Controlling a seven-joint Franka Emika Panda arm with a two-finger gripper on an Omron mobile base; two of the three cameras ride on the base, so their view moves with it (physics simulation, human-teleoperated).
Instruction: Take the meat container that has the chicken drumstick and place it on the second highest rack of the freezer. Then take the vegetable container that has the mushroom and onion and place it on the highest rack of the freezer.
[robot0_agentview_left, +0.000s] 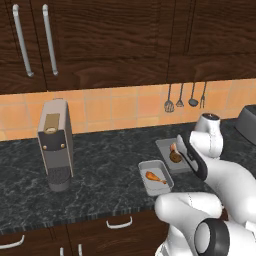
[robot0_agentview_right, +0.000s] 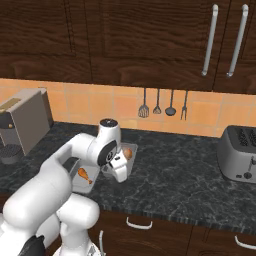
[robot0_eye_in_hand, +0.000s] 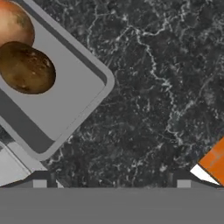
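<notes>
The meat container (robot0_agentview_left: 157, 177) is a grey tray near the counter's front edge, with the orange-brown chicken drumstick (robot0_agentview_left: 155, 177) lying in it; from the right it shows as the same meat container (robot0_agentview_right: 84, 176). Just behind it the vegetable container (robot0_eye_in_hand: 65, 92) holds the dark brown mushroom (robot0_eye_in_hand: 27, 66) and the pinkish-tan onion (robot0_eye_in_hand: 13, 22). My gripper (robot0_eye_in_hand: 111, 181) hangs open over bare counter beside the vegetable container, nothing between its fingertips (robot0_eye_in_hand: 39, 180). In the right base view the gripper (robot0_agentview_right: 119, 175) points down at the front of the vegetable container. The freezer is out of view.
A grey coffee machine (robot0_agentview_left: 55, 145) stands at the left of the dark marble counter (robot0_agentview_left: 105, 165). A toaster (robot0_agentview_right: 239, 152) sits at the right. Utensils (robot0_agentview_right: 157, 105) hang on the orange tile wall. Dark wood cabinets are above and below.
</notes>
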